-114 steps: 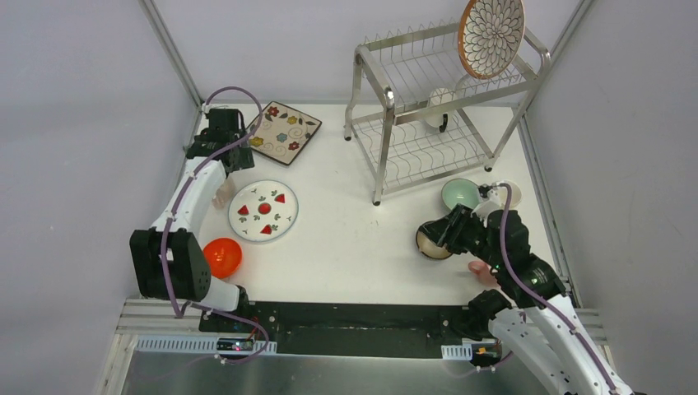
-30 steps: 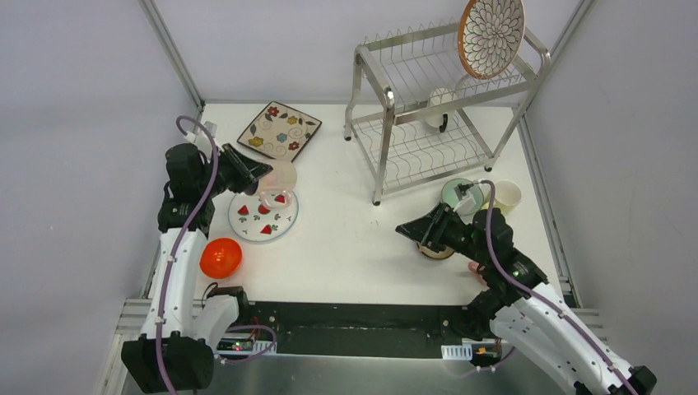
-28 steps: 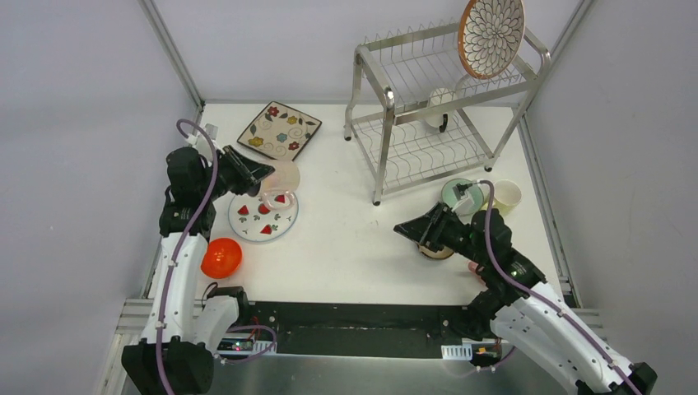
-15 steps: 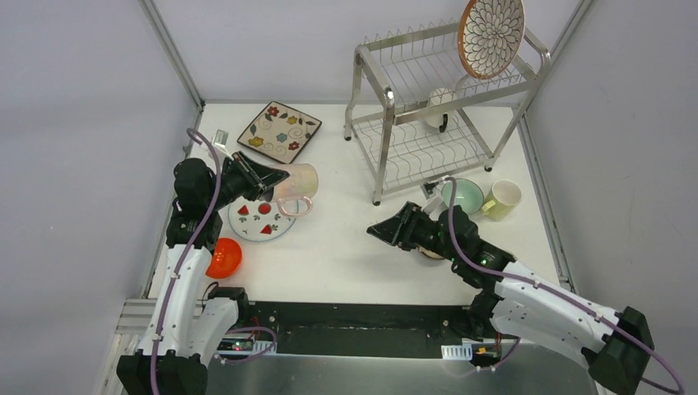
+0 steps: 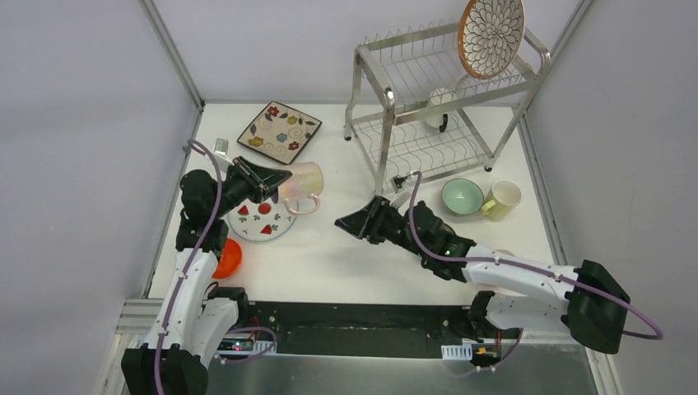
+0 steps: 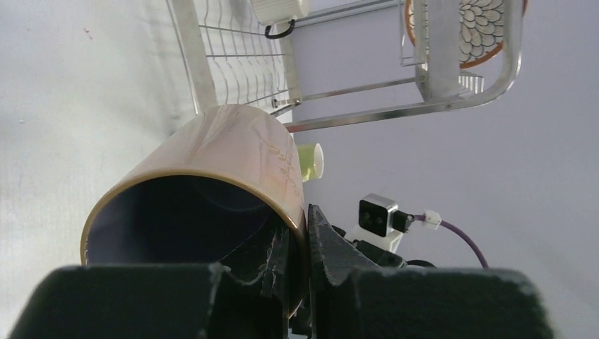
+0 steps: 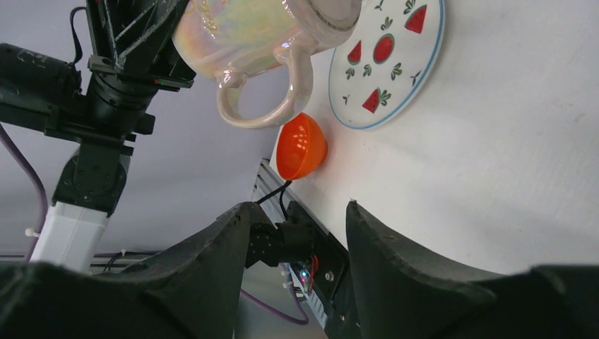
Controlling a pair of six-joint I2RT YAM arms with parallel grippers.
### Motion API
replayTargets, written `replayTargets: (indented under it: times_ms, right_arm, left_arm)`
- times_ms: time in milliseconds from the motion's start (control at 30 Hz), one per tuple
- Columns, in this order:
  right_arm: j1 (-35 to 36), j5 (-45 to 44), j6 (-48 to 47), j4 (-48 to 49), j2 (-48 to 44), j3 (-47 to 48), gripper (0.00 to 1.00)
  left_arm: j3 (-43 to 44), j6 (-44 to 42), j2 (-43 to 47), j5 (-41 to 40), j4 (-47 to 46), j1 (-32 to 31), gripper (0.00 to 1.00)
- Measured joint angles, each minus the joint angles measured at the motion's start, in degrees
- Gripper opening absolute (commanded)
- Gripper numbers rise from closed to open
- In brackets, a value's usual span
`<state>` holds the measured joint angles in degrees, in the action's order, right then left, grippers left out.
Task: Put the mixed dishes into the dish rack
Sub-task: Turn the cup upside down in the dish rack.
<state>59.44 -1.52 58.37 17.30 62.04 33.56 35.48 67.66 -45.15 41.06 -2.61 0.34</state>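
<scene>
Top external view: left end effector [image 5: 262, 179] clamped on the rim of a pearly pink handled cup [image 5: 300, 185], held on its side above the white bench [image 5: 329, 271], partly over a white fruit-print plate [image 5: 265, 220]. Right end effector [image 5: 355, 224] spread wide, empty, mid-bench. Tall silver wire dish rack [image 5: 359, 74] far right; round petal-pattern plate [image 5: 491, 33] upright on its upper tier. Mint bowl [image 5: 461, 196] and pale cup [image 5: 504, 199] just beside the rack.

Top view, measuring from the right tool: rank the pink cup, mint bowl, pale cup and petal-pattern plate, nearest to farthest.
1. pink cup: left of the right tool, held in the left tool.
2. mint bowl: off to its right.
3. pale cup: just beyond the bowl, farther right.
4. petal-pattern plate: top tier of the dish rack, far right corner.
</scene>
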Motion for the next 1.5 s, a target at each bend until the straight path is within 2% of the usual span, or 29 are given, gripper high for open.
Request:
replayTargets:
  times_ms: [167, 333, 600, 867, 1200, 1500]
  right_arm:
    - [0.83, -1.03, 1.68, 4.79, 5.40, 2.38, 0.63]
    - [0.87, 0.48, 2.58, 7.54, 9.94, 6.58, 0.72]
    - [0.92, 5.11, 4.04, 9.44, 13.49, 10.05, 0.74]
    - [0.94, 6.19, 5.20, 8.46, 14.67, 11.37, 0.82]
    - [0.66, 5.38, 5.86, 7.63, 14.64, 11.78, 0.82]
    - [0.07, 7.56, 5.86, 9.64, 15.78, 14.78, 0.78]
  left_arm:
    - [-2.56, 4.33, 0.28, -0.04, -6.84, -0.76, 0.00]
    - [-2.62, 5.51, 0.26, 1.40, -7.91, -1.88, 0.00]
    - [-1.51, 4.98, 0.26, 4.55, -9.46, -2.27, 0.00]
    - [-0.52, 5.25, 0.24, 5.86, -11.02, -2.51, 0.00]
    - [1.31, 6.05, -1.05, 6.19, -11.69, -3.08, 0.00]
    - [1.55, 10.93, -3.23, 6.58, -18.21, -3.41, 0.00]
